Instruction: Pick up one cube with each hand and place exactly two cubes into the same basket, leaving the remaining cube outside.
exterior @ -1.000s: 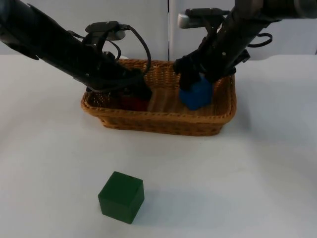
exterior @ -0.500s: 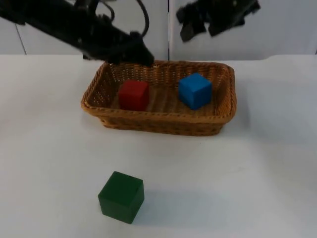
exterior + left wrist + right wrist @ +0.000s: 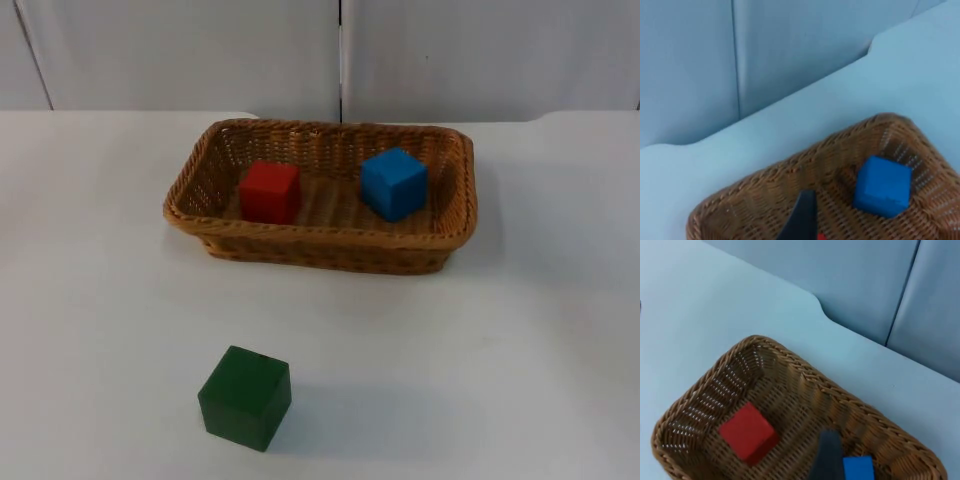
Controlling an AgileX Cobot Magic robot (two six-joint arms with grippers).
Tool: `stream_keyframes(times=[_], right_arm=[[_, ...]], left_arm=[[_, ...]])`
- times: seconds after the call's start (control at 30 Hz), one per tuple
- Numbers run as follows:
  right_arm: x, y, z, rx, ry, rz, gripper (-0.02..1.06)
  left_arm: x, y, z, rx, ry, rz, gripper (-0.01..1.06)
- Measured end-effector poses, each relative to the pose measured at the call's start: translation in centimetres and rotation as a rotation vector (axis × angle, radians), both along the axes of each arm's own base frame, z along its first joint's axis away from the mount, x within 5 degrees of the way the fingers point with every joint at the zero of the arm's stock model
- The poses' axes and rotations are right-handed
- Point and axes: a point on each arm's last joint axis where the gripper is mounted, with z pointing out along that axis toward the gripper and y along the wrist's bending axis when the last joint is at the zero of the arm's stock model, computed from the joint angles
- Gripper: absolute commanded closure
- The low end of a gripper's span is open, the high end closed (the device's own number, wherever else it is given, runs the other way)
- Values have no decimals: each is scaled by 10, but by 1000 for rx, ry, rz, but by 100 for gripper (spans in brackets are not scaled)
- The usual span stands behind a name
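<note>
Basket (image 3: pixel 325 250) sits toward the far edge of the table (image 3: pixel 520 350), near the grey partition wall (image 3: pixel 200 50). Red cube (image 3: pixel 270 192) rests inside at the basket's left end, blue cube (image 3: pixel 393 183) inside at the right end; the two are well apart, both flat on the woven floor. Green cube (image 3: pixel 245 397) stands alone on the table near its front edge, well apart from the basket.

I see the left gripper (image 3: pixel 801 220) from its wrist camera as one dark fingertip above the basket (image 3: pixel 790 170), the blue cube (image 3: pixel 883 186) beside it. I see the right gripper (image 3: pixel 826 455) likewise above the basket (image 3: pixel 790 365), between the red cube (image 3: pixel 747 432) and the blue cube (image 3: pixel 858 468). I cannot tell whether either gripper's jaws are spread or pressed together.
</note>
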Motion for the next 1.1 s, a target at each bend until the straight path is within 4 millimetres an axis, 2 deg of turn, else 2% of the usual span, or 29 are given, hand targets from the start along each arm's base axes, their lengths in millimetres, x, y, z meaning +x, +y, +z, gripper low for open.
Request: stream_keyframes(times=[0.1, 0.2, 0.67, 0.83, 1.1], right_arm=[[-4, -1, 3, -7, 14, 5, 41], [-5, -2, 3, -15, 30, 8, 41], [-13, -4, 6, -32, 64, 26, 41], [-24, -10, -4, -15, 51, 16, 41], [-45, -22, -22, -17, 39, -8, 41]], left_arm=[[-6, 2, 10, 8, -4, 6, 23], [-9, 2, 13, 9, 11, -8, 23], [-19, 2, 10, 37, 78, -45, 23], [-34, 9, 9, 52, 55, 11, 23], [-53, 12, 7, 58, 78, 4, 23]])
